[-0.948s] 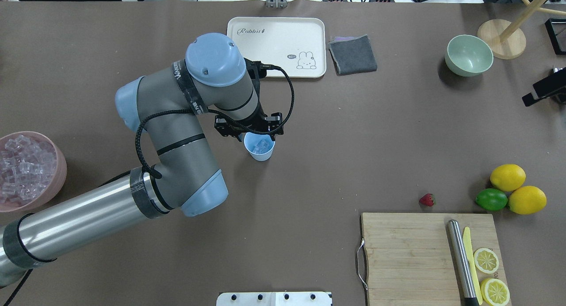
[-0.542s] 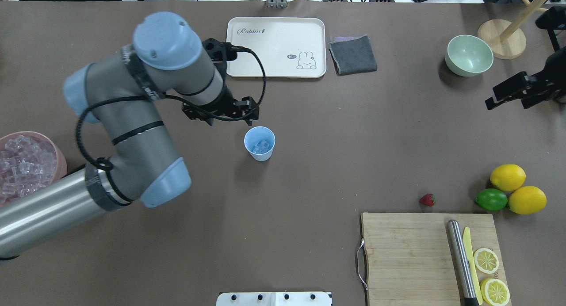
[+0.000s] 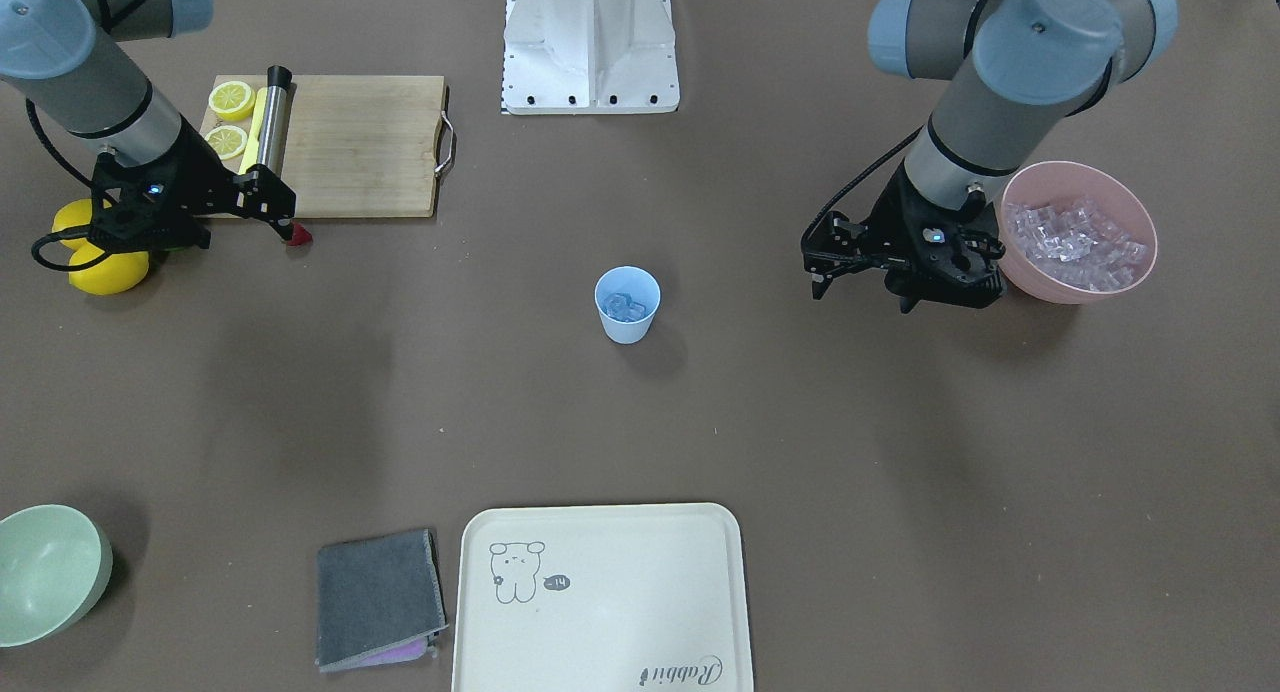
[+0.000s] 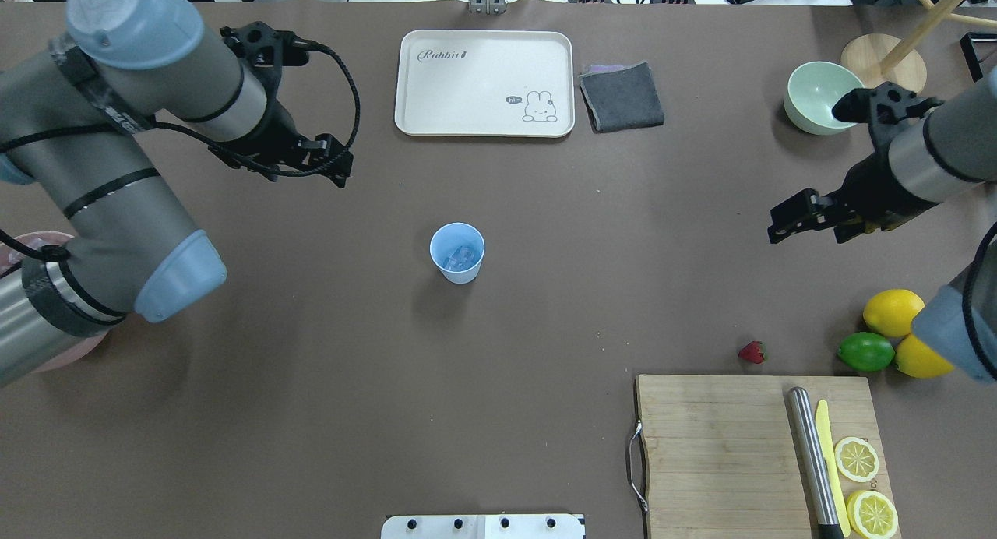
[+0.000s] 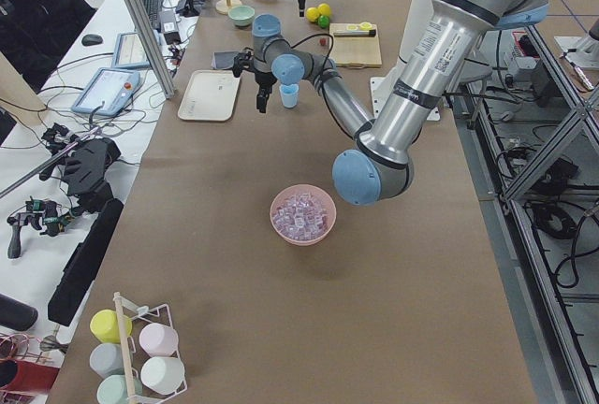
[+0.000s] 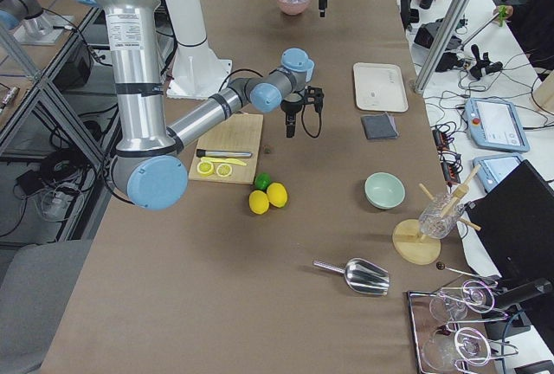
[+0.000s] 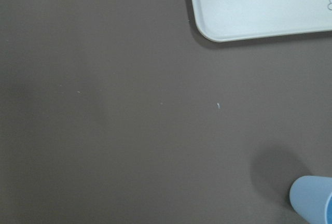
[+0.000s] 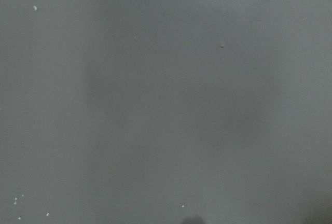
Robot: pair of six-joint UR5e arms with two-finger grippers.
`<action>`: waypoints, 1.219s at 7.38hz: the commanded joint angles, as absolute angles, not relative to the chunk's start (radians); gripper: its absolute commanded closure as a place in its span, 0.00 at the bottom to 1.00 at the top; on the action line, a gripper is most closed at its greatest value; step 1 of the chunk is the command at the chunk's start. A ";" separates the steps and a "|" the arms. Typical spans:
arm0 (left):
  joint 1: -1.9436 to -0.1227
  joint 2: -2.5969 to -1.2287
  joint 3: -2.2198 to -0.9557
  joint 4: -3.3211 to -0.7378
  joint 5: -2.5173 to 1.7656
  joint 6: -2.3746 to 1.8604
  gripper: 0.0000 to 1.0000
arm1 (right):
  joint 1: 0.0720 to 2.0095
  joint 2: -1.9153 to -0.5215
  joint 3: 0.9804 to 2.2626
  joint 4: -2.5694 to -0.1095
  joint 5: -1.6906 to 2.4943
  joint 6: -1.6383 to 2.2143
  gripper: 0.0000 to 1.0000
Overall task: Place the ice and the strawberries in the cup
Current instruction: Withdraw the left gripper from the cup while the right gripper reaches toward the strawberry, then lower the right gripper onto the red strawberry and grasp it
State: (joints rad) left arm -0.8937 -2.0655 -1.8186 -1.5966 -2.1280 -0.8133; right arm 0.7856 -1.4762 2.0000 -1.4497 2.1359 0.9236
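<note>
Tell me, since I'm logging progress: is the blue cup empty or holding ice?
Holding ice: clear cubes show inside the upright cup. The strawberry lies outside, by the cutting board.

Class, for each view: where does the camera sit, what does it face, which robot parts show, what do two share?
Front-facing: across the table, facing the robot, looking down; left arm on the view's right, right arm on its left.
Overhead: behind the robot, looking forward and down; both arms.
Exterior left: table's end; left arm near.
Exterior right: opposite end; right arm near.
Left wrist: down at the tray corner and cup edge; no robot part.
Right wrist: bare table.
Shared: front-facing and overhead both show ice in the cup.
</note>
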 commanded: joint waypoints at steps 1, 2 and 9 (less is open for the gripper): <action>-0.902 -2.060 -1.819 -1.594 -2.128 -0.813 0.02 | 0.694 -1.471 1.965 -1.447 2.068 0.971 0.03; -0.903 -2.060 -1.818 -1.592 -2.128 -0.815 0.02 | 0.683 -1.482 1.956 -1.440 2.065 0.977 0.04; -0.900 -2.075 -1.816 -1.591 -2.128 -0.870 0.02 | 0.626 -1.554 1.885 -1.264 2.048 1.035 0.14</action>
State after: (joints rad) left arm -0.9011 -2.0738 -1.8146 -1.5908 -2.1270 -0.8554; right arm 0.6327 -1.5546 1.8888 -1.2656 2.0488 1.0351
